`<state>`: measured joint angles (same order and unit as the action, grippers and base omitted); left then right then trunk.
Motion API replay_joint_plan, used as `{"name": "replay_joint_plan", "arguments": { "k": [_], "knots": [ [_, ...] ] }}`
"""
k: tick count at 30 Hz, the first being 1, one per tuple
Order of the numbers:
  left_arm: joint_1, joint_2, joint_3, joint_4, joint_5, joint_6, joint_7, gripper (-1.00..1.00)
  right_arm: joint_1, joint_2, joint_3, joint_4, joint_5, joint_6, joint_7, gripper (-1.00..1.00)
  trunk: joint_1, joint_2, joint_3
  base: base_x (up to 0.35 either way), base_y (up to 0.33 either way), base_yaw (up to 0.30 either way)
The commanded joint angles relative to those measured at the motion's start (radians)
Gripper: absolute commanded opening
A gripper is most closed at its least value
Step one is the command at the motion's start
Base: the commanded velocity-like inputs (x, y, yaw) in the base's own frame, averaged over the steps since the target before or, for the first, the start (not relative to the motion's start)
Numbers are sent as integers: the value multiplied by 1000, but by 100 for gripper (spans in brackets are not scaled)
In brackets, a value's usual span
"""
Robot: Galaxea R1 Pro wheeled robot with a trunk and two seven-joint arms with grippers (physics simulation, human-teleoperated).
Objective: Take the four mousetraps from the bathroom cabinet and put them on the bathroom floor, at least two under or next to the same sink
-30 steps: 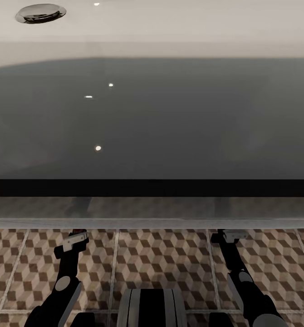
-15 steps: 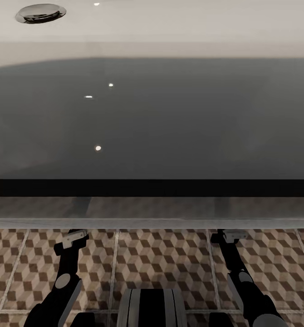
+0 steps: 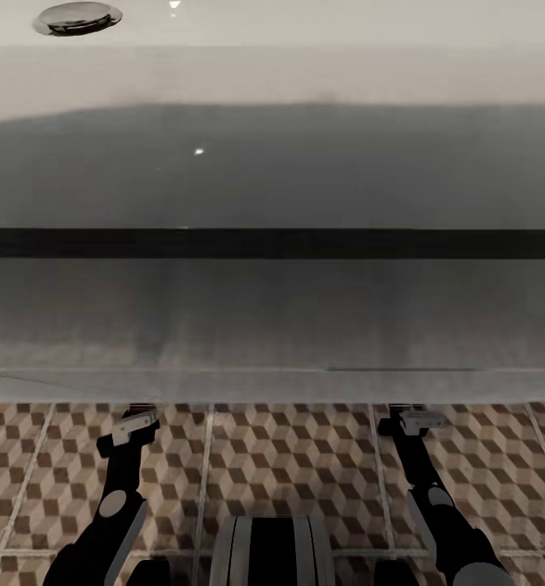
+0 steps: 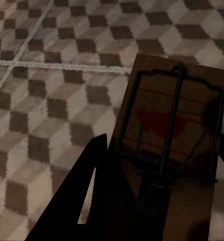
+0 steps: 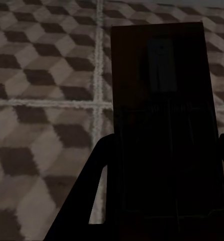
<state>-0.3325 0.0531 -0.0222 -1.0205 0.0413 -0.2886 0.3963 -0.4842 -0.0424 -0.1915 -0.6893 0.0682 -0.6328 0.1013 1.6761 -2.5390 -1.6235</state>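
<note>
Cube-tiled bathroom floor (image 4: 46,75) beneath a mousetrap (image 4: 175,135) clamped in each end effector.

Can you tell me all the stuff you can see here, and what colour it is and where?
sink: one, white on top, grey below with a dark band, right in front of the robot across the head view.
drain: one, shiny silver, in the sink's top at far left.
bathroom floor: brown, beige and white cube tiles with pale grout, below the sink.
mousetrap: one, tan-brown with a black spring bar and a red bit, held above the tiles.
second mousetrap: one, dark and shadowed, held above the tiles.
left gripper: black and grey, low left, shut on the first trap.
right gripper: black and grey, low right, shut on the second trap.
</note>
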Motion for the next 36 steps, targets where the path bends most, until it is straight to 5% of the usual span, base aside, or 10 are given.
{"name": "replay_joint_plan", "arguments": {
  "k": [1,36],
  "knots": [
    [0,1,-2,0,2,-3,4,-100,-1,1,-6,1,5,-3,9,-100,0,0,0,-154,0,0],
    [-2,4,-4,-39,2,-7,0,-100,-4,3,-6,-3,7,-13,8,-100,0,0,0,-9,0,0]
  ]
}}
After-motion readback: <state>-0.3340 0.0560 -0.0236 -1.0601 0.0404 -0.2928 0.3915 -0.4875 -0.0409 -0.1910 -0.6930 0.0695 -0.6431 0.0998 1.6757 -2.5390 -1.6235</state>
